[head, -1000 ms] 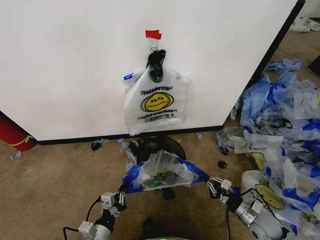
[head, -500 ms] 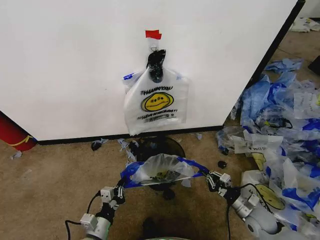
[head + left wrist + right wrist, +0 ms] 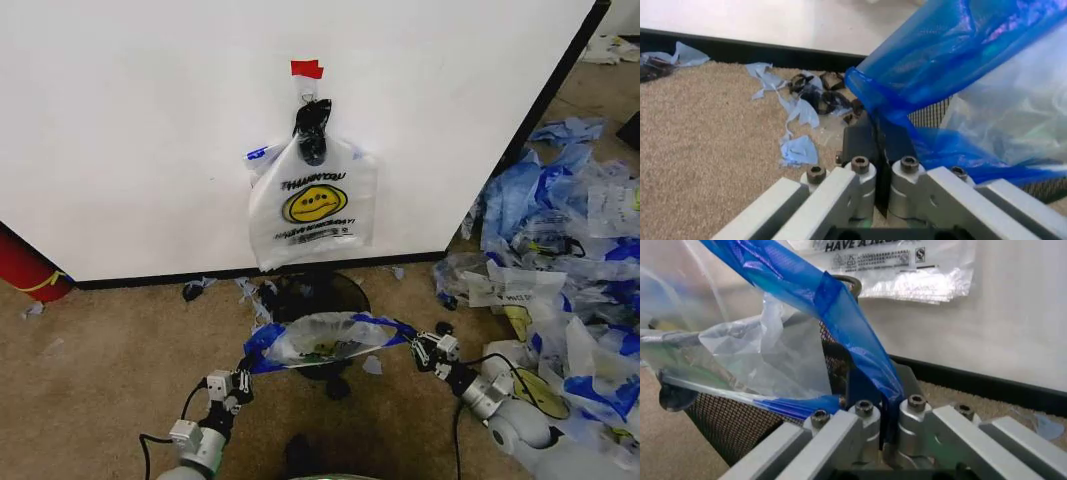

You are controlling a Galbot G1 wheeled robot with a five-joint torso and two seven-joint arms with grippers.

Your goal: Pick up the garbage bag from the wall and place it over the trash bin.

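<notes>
Floor: brown carpet (image 3: 100,340), scattered with small blue plastic scraps.
Red cylinder: a red cylinder with a yellow band (image 3: 28,268) lies at the far left, against the wall's foot.
Wall: the wall (image 3: 150,130) is a flat white panel with a black strip along its bottom and right edges; a red tape piece (image 3: 307,68) sits above a second smiley bag (image 3: 312,205) hanging on a black hook.
Left gripper: the left gripper (image 3: 236,381) reaches forward low from the near left, fingers (image 3: 860,142) pinched tight on the bag's blue edge.
Garbage bag: the garbage bag (image 3: 325,338), thin, translucent and crinkled, is stretched open between both grippers, just in front of the trash bin.
Trash bin: the trash bin (image 3: 318,295), round black wire mesh, stands before the wall, partly covered by the bag.
Right gripper: the right gripper (image 3: 422,348) comes in from the near right, fingers (image 3: 863,377) clamped on the opposite blue edge.
Heap: a heap of blue-and-white bags (image 3: 560,250) lies at the far right.
</notes>
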